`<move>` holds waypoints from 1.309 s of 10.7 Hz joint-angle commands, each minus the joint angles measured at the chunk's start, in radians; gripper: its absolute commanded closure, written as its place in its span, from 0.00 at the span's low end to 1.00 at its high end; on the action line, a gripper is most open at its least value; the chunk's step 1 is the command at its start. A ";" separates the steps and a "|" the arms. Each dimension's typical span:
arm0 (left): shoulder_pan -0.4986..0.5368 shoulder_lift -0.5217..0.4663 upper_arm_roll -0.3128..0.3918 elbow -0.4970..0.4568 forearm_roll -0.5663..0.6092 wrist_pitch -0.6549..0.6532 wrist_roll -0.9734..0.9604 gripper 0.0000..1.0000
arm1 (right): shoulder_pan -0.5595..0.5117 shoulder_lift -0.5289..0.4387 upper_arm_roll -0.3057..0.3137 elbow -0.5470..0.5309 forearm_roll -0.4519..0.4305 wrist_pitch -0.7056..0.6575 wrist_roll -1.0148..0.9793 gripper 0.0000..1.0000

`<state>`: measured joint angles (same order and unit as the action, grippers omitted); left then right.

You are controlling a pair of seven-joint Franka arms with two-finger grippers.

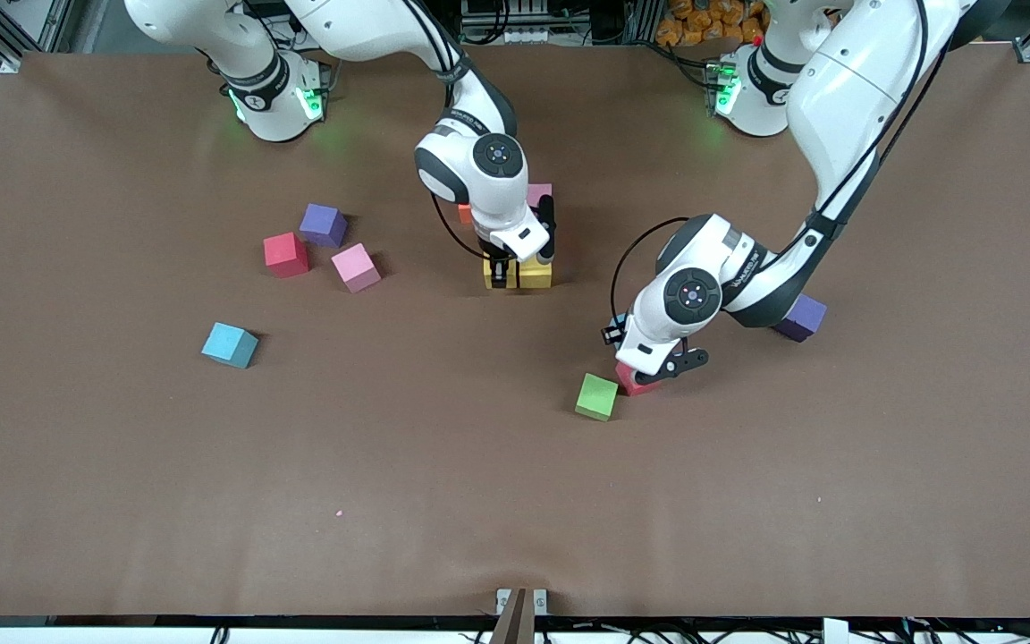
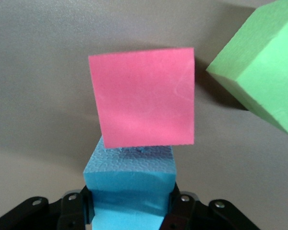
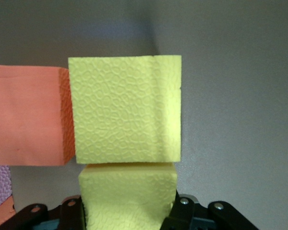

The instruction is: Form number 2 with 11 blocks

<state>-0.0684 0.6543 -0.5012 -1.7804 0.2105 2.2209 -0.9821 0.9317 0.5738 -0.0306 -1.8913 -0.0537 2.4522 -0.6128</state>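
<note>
My right gripper [image 1: 522, 261] [image 3: 127, 211] is shut on a yellow block [image 3: 127, 194] at the table's middle. That block presses against a second yellow block [image 3: 127, 110] [image 1: 533, 274], which has an orange block [image 3: 26, 115] [image 1: 465, 213] beside it and a pink one [image 1: 539, 192] close by. My left gripper [image 1: 662, 367] [image 2: 129, 211] is shut on a light blue block [image 2: 129, 184], hidden under the hand in the front view. This block touches a pinkish-red block [image 2: 144, 98] [image 1: 636, 382]. A green block [image 1: 596, 396] [image 2: 259, 67] lies just beside that one.
Toward the right arm's end lie a red block [image 1: 285, 254], a purple cube [image 1: 323, 224], a pink block [image 1: 356, 267] and a light blue block [image 1: 230, 344]. Another purple cube [image 1: 801, 317] sits under the left forearm.
</note>
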 commanded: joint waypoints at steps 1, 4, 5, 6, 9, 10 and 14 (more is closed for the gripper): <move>-0.008 -0.039 -0.003 -0.008 0.012 -0.009 -0.053 0.51 | 0.013 0.018 -0.003 0.018 0.014 -0.004 0.021 0.52; -0.013 -0.079 -0.042 -0.007 0.006 -0.047 -0.182 0.51 | 0.016 0.023 -0.003 0.021 0.031 0.004 0.021 0.44; -0.013 -0.081 -0.065 -0.005 0.006 -0.047 -0.228 0.51 | 0.016 0.023 -0.003 0.027 0.031 0.004 0.019 0.04; -0.013 -0.084 -0.071 -0.005 0.007 -0.047 -0.253 0.51 | 0.025 0.021 -0.005 0.037 0.029 0.001 0.016 0.00; -0.013 -0.084 -0.077 0.042 0.007 -0.139 -0.271 0.51 | 0.019 0.014 -0.005 0.038 0.028 -0.008 0.008 0.00; -0.010 -0.084 -0.077 0.053 0.007 -0.156 -0.268 0.51 | 0.018 0.002 -0.005 0.037 0.028 -0.013 0.007 0.00; -0.014 -0.084 -0.089 0.067 0.003 -0.164 -0.294 0.51 | -0.017 -0.078 -0.005 0.034 0.029 -0.113 -0.042 0.00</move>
<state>-0.0810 0.5824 -0.5755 -1.7201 0.2105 2.0809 -1.2349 0.9427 0.5487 -0.0375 -1.8425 -0.0420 2.3783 -0.6113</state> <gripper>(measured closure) 0.445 0.000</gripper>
